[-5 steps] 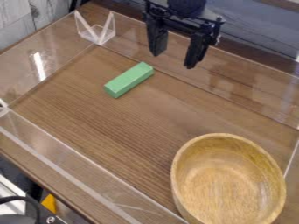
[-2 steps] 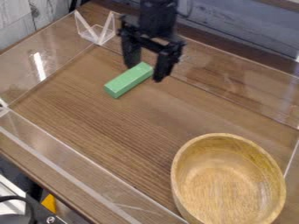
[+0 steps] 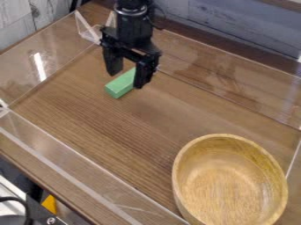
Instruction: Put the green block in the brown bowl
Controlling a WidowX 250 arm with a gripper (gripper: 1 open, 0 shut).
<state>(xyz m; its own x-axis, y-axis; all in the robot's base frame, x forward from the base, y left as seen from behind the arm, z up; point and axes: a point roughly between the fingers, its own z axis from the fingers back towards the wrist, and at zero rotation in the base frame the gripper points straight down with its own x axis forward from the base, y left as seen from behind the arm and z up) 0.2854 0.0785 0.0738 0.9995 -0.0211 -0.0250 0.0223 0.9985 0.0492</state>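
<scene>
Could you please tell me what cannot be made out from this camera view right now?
- Green block: its far end is hidden behind the open end effector, so whether the fingers touch it cannot be told.
- Brown bowl: its lower rim is cut off by the bottom edge of the picture.
- Dark objects at the lower left corner: cut off by the edge, too little to identify.

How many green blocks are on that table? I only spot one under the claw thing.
1. The green block lies on the wooden table toward the back left, partly covered by the robot's open fingers straddling it. The brown bowl at front right looks empty.
</scene>
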